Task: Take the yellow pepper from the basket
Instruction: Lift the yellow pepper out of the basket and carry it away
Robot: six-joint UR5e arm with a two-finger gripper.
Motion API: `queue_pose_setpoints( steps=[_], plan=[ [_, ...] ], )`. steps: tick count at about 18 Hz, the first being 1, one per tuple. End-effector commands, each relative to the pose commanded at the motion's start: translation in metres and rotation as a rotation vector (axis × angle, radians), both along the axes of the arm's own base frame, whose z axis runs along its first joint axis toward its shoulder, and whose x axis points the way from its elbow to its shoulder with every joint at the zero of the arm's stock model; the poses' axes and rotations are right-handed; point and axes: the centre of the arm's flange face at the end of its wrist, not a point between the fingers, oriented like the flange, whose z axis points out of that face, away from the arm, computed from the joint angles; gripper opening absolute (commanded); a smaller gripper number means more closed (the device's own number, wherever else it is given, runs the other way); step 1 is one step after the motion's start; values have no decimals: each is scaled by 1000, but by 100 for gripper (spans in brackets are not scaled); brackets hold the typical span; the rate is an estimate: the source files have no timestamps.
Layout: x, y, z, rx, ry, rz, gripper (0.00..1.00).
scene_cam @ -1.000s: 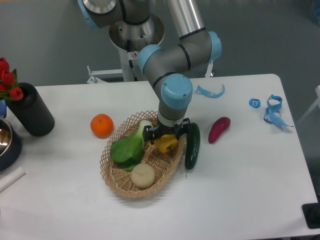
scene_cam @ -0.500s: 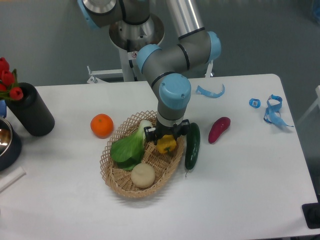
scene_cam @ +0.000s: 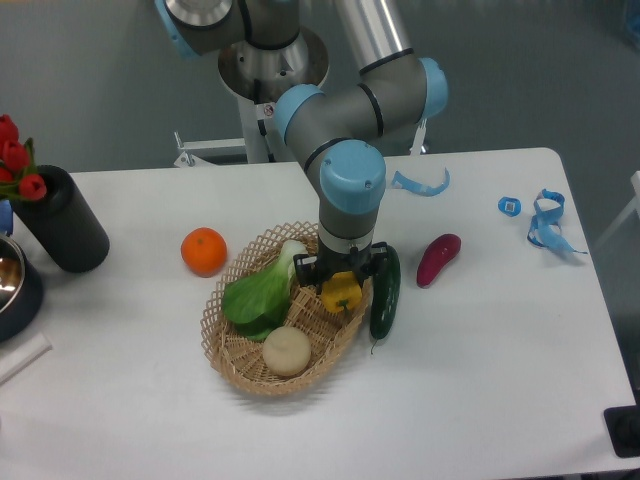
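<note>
The yellow pepper (scene_cam: 341,294) sits at the right inner side of the tan wicker basket (scene_cam: 243,367), over the weave. My gripper (scene_cam: 341,277) comes straight down on it, its dark fingers on either side of the pepper's top and shut on the pepper. Whether the pepper still touches the basket floor I cannot tell. The arm's blue wrist joint hides the upper rim of the basket behind it.
In the basket lie a green leafy vegetable (scene_cam: 257,293) and a pale round vegetable (scene_cam: 287,350). A dark green cucumber (scene_cam: 385,292) leans on the basket's right rim. An orange (scene_cam: 204,250), a purple eggplant (scene_cam: 438,258), a black cylinder with tulips (scene_cam: 62,220) and blue tape scraps (scene_cam: 544,222) are around.
The gripper with the pepper has shifted slightly right and a little down in the picture. The other things stayed put.
</note>
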Motion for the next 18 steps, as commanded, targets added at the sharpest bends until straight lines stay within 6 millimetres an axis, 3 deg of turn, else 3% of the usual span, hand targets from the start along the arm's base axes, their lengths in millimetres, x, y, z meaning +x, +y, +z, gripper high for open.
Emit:
queue_pose_setpoints(
  steps=[5,9,15,18],
  plan=[
    [-12,11,27,39,46,-8,42],
    [-38,15,51,68,94,-3,41],
    [-107,-13,79,95,161,-16,37],
    [-132,-27,78,86,176,-51,37]
  ],
)
